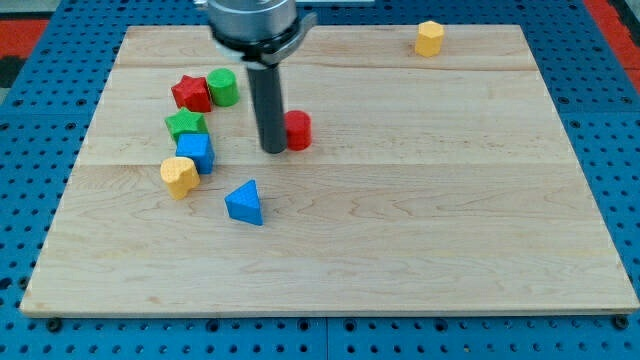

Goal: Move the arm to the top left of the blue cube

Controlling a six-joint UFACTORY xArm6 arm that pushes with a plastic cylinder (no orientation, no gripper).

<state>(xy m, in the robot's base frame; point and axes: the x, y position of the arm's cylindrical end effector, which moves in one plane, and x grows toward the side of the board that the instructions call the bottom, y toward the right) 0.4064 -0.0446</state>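
Observation:
The blue cube (196, 151) sits on the wooden board (400, 220) at the view's left. A green star-shaped block (185, 124) touches its upper side and a yellow block (179, 176) touches its lower left. My tip (273, 149) rests on the board to the right of the blue cube, about a cube's width and a half away, at roughly the same height in the view. A red cylinder (298, 130) stands right next to the rod on its right side.
A red star-shaped block (190, 93) and a green cylinder (222, 87) lie above the green star. A blue triangular block (245, 204) lies below my tip. A yellow hexagonal block (429, 38) sits near the board's top right edge.

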